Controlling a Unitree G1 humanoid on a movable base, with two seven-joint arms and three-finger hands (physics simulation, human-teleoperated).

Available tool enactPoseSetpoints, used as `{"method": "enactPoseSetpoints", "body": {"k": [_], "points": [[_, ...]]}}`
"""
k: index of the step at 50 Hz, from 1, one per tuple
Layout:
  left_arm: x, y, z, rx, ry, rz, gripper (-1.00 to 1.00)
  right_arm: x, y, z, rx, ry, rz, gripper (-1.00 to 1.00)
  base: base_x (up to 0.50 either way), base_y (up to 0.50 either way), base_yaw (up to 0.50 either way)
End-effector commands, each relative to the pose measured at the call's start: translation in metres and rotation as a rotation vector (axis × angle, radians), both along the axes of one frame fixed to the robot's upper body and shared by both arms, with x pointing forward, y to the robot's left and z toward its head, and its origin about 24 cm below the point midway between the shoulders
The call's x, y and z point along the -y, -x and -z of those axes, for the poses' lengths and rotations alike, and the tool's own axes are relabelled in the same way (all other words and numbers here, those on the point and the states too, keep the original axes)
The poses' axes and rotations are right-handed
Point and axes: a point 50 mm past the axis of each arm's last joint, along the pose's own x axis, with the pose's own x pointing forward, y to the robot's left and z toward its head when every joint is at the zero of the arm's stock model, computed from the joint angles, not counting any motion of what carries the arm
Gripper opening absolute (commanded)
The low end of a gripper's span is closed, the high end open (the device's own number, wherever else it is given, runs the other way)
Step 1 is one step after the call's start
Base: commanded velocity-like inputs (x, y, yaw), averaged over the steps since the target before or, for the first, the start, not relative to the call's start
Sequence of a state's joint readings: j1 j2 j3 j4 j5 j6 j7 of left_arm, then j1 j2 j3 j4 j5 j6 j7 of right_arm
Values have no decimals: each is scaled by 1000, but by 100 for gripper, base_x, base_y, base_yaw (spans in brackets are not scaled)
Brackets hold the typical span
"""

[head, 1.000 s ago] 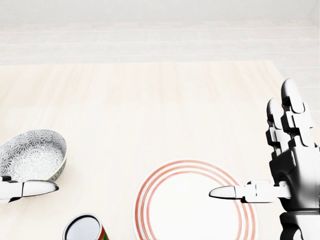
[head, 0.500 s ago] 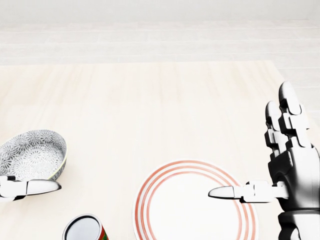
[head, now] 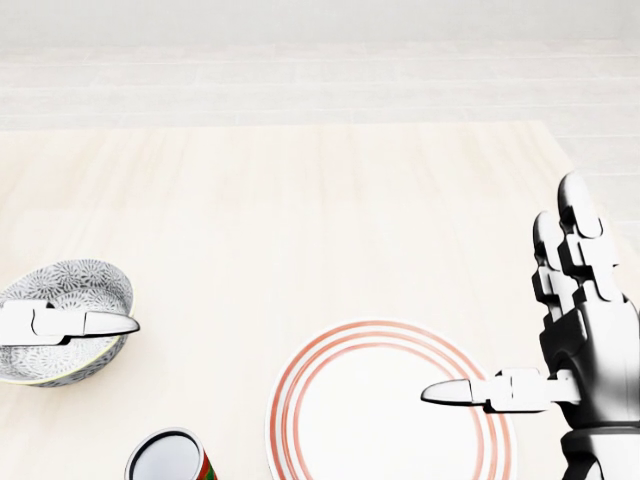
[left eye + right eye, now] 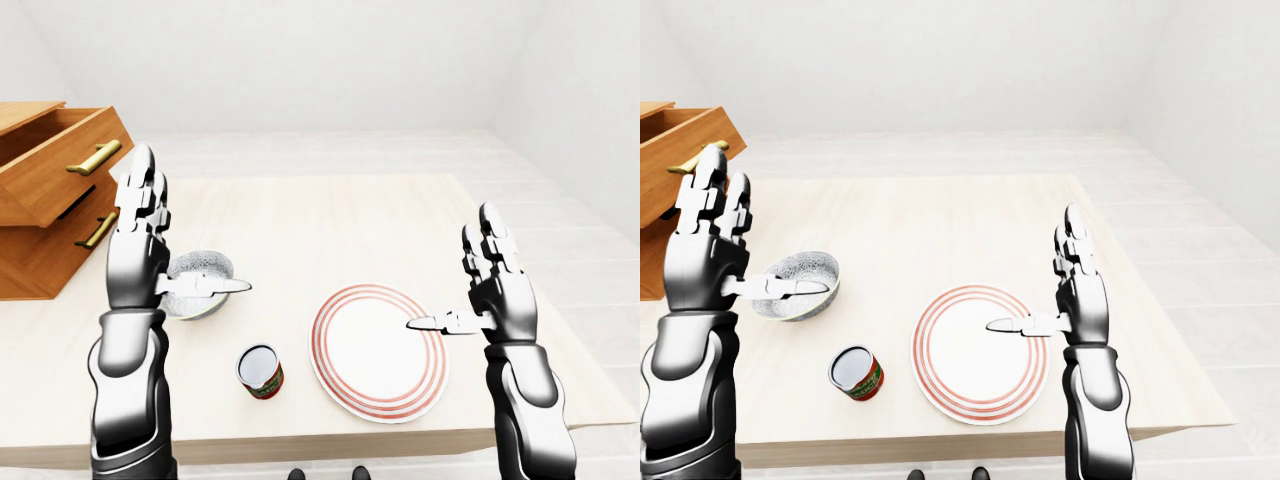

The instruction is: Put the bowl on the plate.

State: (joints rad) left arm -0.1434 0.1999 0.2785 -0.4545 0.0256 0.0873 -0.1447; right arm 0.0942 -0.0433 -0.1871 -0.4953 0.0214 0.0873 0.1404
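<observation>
In the left-eye view my left hand stands wide, fingers upright, thumb stretched across the grey floral-patterned ceramic bowl. The bowl is on the pale wooden table, well left of the glossy white plate with red rings. My right hand is equally wide, its thumb over the plate. Brown wooden drawers with brass handles stand far left.

The head view crops those out, and the short red-labelled tin can sits at its bottom edge.

In the right-eye view the bowl looks tilted. I cannot tell whether my thumb touches it.
</observation>
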Motion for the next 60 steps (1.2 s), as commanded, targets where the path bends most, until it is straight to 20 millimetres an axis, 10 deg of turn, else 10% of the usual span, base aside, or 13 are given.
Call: {"method": "enactPoseSetpoints", "body": {"k": [1,60], "points": [[2,-12,-11,13,-139,-53,100,1,0,3,-18,10,-2,100,0,0,0],[-5,-39,34,-382,-842,-284,100,-2,-8,11,-52,21,-21,100,0,0,0]]}}
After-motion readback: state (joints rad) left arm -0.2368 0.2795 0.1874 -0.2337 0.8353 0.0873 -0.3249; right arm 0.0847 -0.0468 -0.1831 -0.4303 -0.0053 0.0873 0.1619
